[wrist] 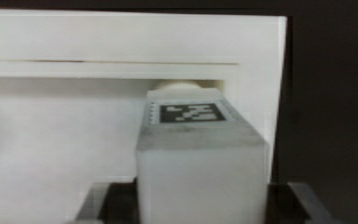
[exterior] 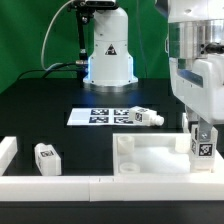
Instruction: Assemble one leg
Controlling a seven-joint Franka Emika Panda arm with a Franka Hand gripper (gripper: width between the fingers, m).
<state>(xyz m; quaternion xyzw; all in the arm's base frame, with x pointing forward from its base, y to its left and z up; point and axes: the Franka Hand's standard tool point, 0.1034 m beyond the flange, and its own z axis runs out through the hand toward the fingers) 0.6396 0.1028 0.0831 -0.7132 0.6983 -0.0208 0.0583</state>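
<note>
My gripper is shut on one white leg and holds it upright over the corner of the white tray-like tabletop at the exterior view's right. In the wrist view the leg fills the gap between my gripper's dark fingers, with its tag facing the camera. Its far end is at a round hole in the tabletop. Whether it touches cannot be told. One more leg lies beside the marker board. A second spare leg lies at the front left.
The marker board lies flat in the middle of the black table. A low white fence runs along the front edge and turns up at the left end. The robot's base stands at the back.
</note>
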